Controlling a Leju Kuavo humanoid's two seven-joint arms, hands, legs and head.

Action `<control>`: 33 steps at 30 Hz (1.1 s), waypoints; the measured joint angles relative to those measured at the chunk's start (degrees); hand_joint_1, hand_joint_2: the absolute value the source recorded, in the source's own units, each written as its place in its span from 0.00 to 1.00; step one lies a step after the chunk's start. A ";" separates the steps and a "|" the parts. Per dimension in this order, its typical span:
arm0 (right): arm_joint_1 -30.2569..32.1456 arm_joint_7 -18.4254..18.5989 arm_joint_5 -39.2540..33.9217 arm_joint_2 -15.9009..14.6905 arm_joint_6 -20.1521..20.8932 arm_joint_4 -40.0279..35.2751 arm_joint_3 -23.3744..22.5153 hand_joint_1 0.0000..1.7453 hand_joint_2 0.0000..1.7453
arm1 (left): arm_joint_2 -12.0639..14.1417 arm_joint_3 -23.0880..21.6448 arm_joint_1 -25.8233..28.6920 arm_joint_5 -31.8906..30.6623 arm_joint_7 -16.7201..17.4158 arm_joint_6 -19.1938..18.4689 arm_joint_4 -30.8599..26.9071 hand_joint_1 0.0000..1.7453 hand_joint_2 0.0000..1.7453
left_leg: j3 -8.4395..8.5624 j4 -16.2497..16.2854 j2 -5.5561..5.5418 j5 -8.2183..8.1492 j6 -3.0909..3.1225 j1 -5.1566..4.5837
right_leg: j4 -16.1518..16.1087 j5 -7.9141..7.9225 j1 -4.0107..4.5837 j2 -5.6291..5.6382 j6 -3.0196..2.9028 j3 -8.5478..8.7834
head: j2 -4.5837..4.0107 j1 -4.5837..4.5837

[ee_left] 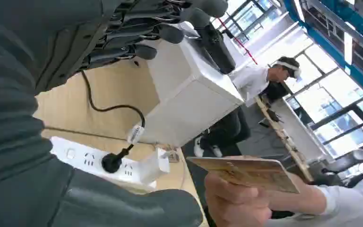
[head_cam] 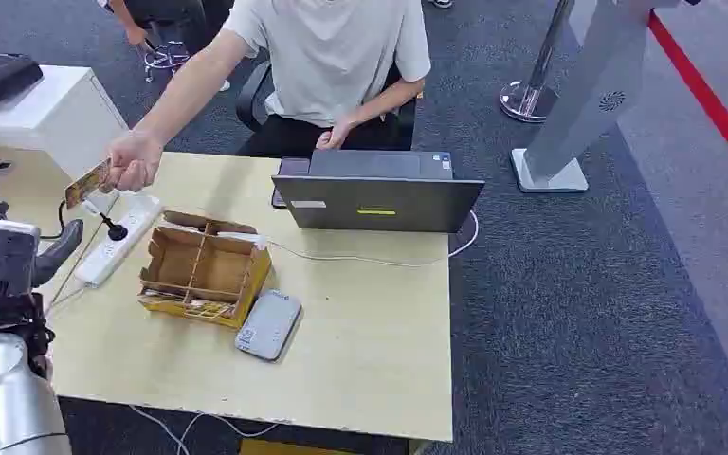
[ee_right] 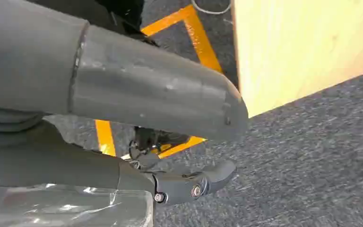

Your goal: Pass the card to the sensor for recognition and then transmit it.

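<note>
Two robot hands are on record. The left hand is raised at the table's left edge, fingers apart and holding nothing; the left wrist view shows its dark fingers spread above the tabletop. The right hand hangs below table level beside the table's corner, over grey carpet and yellow floor tape; its thumb and one dark finger stand apart with nothing between them.

One card is present, held in a person's hand and extended over the table's left end toward the left hand, near it but not touching. One white power strip lies just beyond the left hand, with one black plug seated in it. One cardboard divider box stands at mid-table, and one grey flat sensor pad lies just beside its right front corner. One laptop sits at the far edge before the seated person. The table is bare wood to the right and front of the pad.
</note>
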 joint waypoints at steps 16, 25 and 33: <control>-0.03 2.05 2.40 1.73 -0.52 0.46 0.04 0.00 0.00 | 6.95 -13.39 -7.34 -28.81 7.56 9.71 4.24 1.00 1.00 | 0.00 0.00 0.03 0.03 -0.03 0.00 | 0.02 0.02 0.00 0.03 -0.01 -0.01 | 0.00 -0.02; -0.05 3.49 4.02 2.82 -0.70 0.61 0.20 0.00 0.00 | 11.27 -20.62 -11.64 -45.33 11.51 15.45 6.93 1.00 1.00 | -0.01 0.00 0.00 0.08 -0.03 0.01 | 0.03 0.04 0.00 0.01 -0.03 -0.01 | 0.00 -0.02; -0.04 4.98 5.90 3.80 -0.87 0.81 0.42 0.00 0.00 | 14.64 -26.38 -15.10 -59.78 14.54 20.76 9.29 1.00 1.00 | -0.02 0.00 0.04 0.11 -0.03 0.01 | 0.04 0.08 0.00 0.03 -0.08 -0.04 | 0.00 0.00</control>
